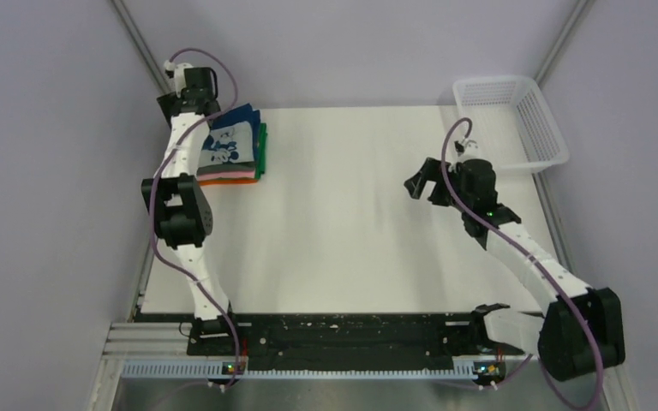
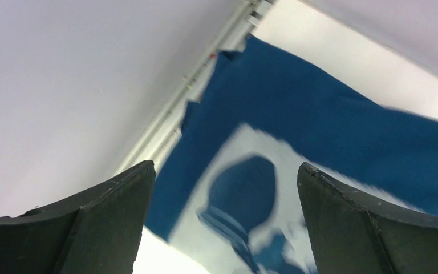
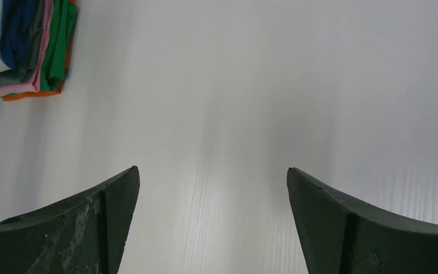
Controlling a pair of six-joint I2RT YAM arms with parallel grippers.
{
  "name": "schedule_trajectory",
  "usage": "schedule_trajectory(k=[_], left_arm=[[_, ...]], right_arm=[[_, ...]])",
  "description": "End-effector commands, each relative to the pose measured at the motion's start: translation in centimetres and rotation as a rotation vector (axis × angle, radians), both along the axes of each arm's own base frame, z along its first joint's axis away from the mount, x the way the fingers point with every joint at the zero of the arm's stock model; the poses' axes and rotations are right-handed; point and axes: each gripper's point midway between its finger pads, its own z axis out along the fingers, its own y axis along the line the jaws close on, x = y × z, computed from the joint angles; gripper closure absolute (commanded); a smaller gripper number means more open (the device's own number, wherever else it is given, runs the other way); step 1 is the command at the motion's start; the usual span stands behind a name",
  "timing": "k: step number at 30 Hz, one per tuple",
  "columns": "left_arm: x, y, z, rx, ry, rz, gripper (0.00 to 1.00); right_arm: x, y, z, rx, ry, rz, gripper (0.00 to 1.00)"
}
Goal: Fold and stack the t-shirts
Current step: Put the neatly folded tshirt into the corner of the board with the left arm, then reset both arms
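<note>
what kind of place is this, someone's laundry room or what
Most likely a robotics lab cell, not a home. The left arm and right arm are mounted at the edge of a white table walled by plain panels, with folded shirts and a basket on it.

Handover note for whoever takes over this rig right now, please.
Left gripper: open, above the navy blue cloth t-shirt with pale grey cartoon print, holding nothing.
Right gripper: open over the bare white table, holding nothing.
That shirt lies folded atop the stack of folded grey, pink, green and orange shirts at the far left.
Done: all shirts in view are stacked.
Left: no loose shirt shows; the white plastic mesh basket looks empty, probably only retracting the arms.
</note>
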Motion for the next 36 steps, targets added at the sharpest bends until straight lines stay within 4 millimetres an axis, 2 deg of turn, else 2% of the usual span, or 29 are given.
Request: schedule_trajectory(k=[1, 4, 6, 7, 8, 9, 10, 15, 17, 19, 20, 23, 26, 31, 36], left_arm=[[-3.3, -7.8, 7.9, -0.144, -0.233, -0.049, 0.01], [-6.6, -13.7, 8.3, -0.235, -0.231, -0.216, 0.01], [-9.3, -17.6, 7.8, -0.306, -0.239, -0.349, 0.01], [-11.0, -19.7, 5.7, -0.352, -0.217, -0.425, 0.01], [-11.9, -21.8, 6.6, -0.39, -0.275, -0.508, 0.01], [-13.0, -23.7, 5.9, -0.416, -0.307, -0.599, 0.01], [-14.5, -24.8, 3.9, -0.434, -0.296, -0.642, 0.01], [-20.5, -26.5, -0.8, -0.584, -0.312, -0.644, 0.01], [-22.3, -26.3, -2.7, -0.601, -0.318, -0.638, 0.01], [-22.6, -25.8, -3.0, -0.654, -0.404, -0.578, 0.01], [-22.7, -26.1, -3.2, -0.654, -0.409, -0.604, 0.01], [-22.9, -26.0, -3.7, -0.606, -0.341, -0.617, 0.01], [-23.5, -25.5, -5.0, -0.598, -0.292, -0.585, 0.01], [-23.7, -26.2, -5.2, -0.625, -0.319, -0.622, 0.01], [-23.9, -25.2, -5.8, -0.599, -0.324, -0.585, 0.01]], right_arm=[[-3.1, -2.9, 0.6, -0.03, -0.005, -0.112, 0.01], [-5.2, -4.4, 0.3, -0.038, -0.016, -0.172, 0.01], [-6.3, -5.8, -0.3, -0.06, -0.019, -0.237, 0.01], [-6.9, -6.5, -0.9, -0.07, -0.014, -0.263, 0.01], [-7.3, -6.9, -1.0, -0.074, -0.016, -0.285, 0.01], [-7.7, -7.3, -1.1, -0.072, -0.022, -0.3, 0.01], [-8.0, -7.5, -1.2, -0.07, -0.026, -0.315, 0.01], [-9.2, -8.8, -1.8, -0.106, 0.002, -0.368, 0.01], [-9.3, -9.6, -2.0, -0.129, 0.016, -0.402, 0.01], [-9.3, -9.9, -1.9, -0.136, 0.015, -0.422, 0.01], [-9.3, -10.0, -1.7, -0.14, 0.011, -0.426, 0.01], [-9.3, -10.5, -1.7, -0.162, 0.007, -0.438, 0.01], [-9.4, -10.8, -1.7, -0.177, 0.0, -0.444, 0.01], [-9.5, -10.4, -1.6, -0.17, -0.025, -0.414, 0.01], [-9.4, -10.4, -1.5, -0.17, -0.027, -0.415, 0.01]])
